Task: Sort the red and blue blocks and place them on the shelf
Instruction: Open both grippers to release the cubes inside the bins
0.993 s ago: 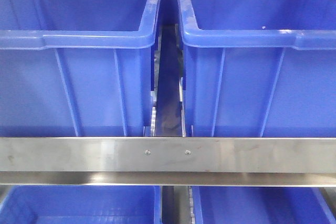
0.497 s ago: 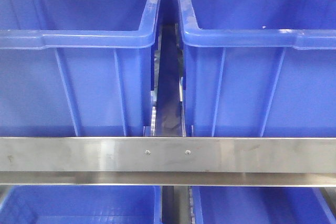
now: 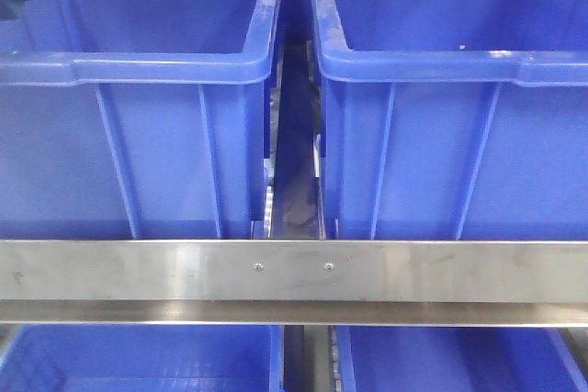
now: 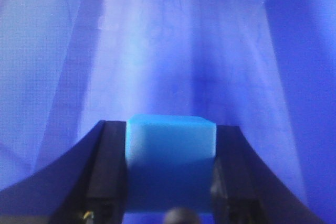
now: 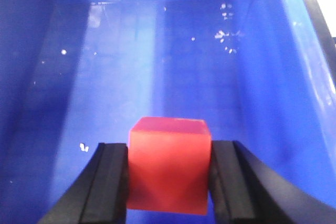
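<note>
Left claw (image 4: 170, 182) clamped on the blue block (image 4: 170, 150), fingers (image 4: 107, 171) pressed to both side faces, held over the bare floor of a blue bin (image 4: 173, 51). Right claw (image 5: 169, 182) clamped on the red block (image 5: 169, 163), inside another blue bin (image 5: 157, 51) with white specks scattered on its floor. Front view: two upper bins (image 3: 138, 71) side by side behind the shelf rail (image 3: 294, 268), interiors mostly hidden; two lower bins (image 3: 138, 360) partly visible beneath.

Both upper bins (image 3: 165, 71) stand open on top, floors bare below each hand; the gap between them is narrow, and the steel rail (image 3: 294, 268) bars the front.
</note>
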`<state>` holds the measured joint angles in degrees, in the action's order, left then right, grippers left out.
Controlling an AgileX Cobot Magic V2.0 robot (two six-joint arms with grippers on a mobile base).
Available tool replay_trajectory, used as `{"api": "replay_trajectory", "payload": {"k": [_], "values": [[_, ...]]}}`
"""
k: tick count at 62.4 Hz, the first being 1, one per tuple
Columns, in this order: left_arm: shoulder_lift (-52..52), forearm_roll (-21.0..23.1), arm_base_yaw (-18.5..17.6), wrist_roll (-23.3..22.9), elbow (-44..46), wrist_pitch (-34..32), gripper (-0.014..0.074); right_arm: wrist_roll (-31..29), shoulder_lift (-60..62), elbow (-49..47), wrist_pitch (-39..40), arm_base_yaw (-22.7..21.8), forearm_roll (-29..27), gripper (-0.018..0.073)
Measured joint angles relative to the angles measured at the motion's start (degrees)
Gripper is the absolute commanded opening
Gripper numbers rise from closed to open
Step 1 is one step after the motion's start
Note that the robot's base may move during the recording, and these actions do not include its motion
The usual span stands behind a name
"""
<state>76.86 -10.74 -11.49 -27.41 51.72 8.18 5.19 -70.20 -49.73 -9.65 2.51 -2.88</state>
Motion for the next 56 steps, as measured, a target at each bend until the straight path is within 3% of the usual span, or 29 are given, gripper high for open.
{"api": "replay_trajectory", "payload": {"k": [8, 15, 18, 24, 33, 46, 56], "values": [[0.39, 0.0, 0.0, 0.0, 0.02, -0.18, 0.0128, 0.0, -0.13, -0.21, 0.68, 0.0, 0.0, 0.0144], [0.67, -0.67, 0.0, 0.0, 0.02, -0.39, 0.0155, 0.0, -0.25, -0.21, 1.72, 0.0, 0.0, 0.0365], [0.67, -1.24, 0.0, 0.0, 0.02, -0.39, 0.0206, 0.0, -0.25, -0.21, 2.33, 0.0, 0.0, 0.0477], [0.76, -2.38, 0.0, 0.0, 0.02, -0.42, 0.0363, 0.0, -0.25, -0.21, 3.39, 0.0, 0.0, 0.0599], [0.76, -2.61, 0.0, 0.0, 0.02, -1.07, 0.0564, -0.1, -0.25, -0.21, 4.0, 0.0, 0.23, 0.0604], [0.76, -2.61, 0.0, 0.0, 0.02, -1.43, 0.0555, -0.1, -0.25, -0.21, 4.13, 0.0, 0.41, 0.0604], [0.76, -2.61, 0.0, 0.0, 0.02, -1.46, 0.0424, -0.1, -0.25, -0.21, 4.17, 0.0, 0.41, 0.0536]]}}
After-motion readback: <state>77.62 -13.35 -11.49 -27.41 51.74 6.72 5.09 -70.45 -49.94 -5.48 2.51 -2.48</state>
